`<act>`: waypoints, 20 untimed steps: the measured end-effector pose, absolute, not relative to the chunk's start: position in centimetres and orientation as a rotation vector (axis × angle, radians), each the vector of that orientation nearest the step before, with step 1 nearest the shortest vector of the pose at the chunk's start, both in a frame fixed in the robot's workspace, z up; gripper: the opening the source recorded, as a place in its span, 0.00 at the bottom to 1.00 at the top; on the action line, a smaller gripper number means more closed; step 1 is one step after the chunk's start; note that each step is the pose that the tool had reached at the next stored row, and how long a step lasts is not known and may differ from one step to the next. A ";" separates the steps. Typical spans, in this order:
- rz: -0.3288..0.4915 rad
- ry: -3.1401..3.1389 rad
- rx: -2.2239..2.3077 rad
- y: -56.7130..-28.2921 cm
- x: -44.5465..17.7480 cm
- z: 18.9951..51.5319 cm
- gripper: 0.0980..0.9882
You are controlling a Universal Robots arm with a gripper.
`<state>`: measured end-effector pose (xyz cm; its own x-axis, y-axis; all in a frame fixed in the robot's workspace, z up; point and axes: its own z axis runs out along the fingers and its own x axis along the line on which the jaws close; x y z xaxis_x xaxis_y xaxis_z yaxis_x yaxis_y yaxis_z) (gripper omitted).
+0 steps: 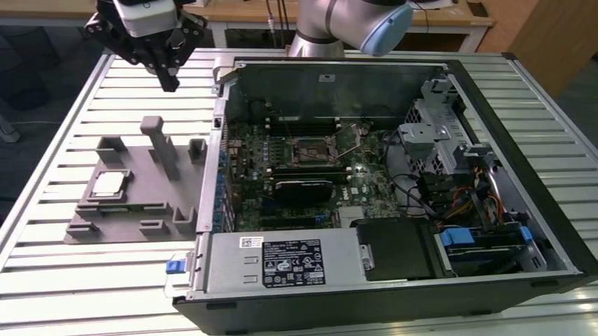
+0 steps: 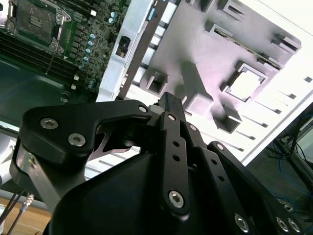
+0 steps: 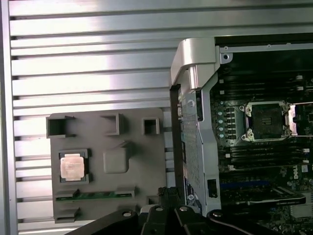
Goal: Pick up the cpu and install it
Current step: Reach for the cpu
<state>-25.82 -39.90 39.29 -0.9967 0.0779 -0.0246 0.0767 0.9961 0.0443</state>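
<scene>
The task is at its beginning, as I judge it: nothing is picked up yet and nothing is installed. The gripper (image 1: 170, 82) hangs high in the air above the table (image 1: 66, 119), and its fingers are pressed together with nothing between them, as both wrist views suggest.

The cpu (image 1: 109, 183) lies flat in its square pocket on the grey holder (image 1: 140, 203), below the gripper and well apart from it. In the first wrist view the cpu (image 3: 72, 166) shows its shiny top, untouched, off to the side of the fingertips.

The socket (image 1: 309, 150) inside the open case (image 1: 327, 84) is also far from the gripper, beyond the case wall. It looks empty and its frame seems lifted. So picking, carrying and placing are all left to do.
</scene>
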 end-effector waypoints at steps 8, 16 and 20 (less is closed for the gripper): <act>0.068 3.112 0.121 -39.9 -26.7 39.3 0.01; 0.068 3.112 0.121 -39.9 -27.9 38.8 0.01; 0.068 3.112 0.121 -39.9 -28.5 38.4 0.01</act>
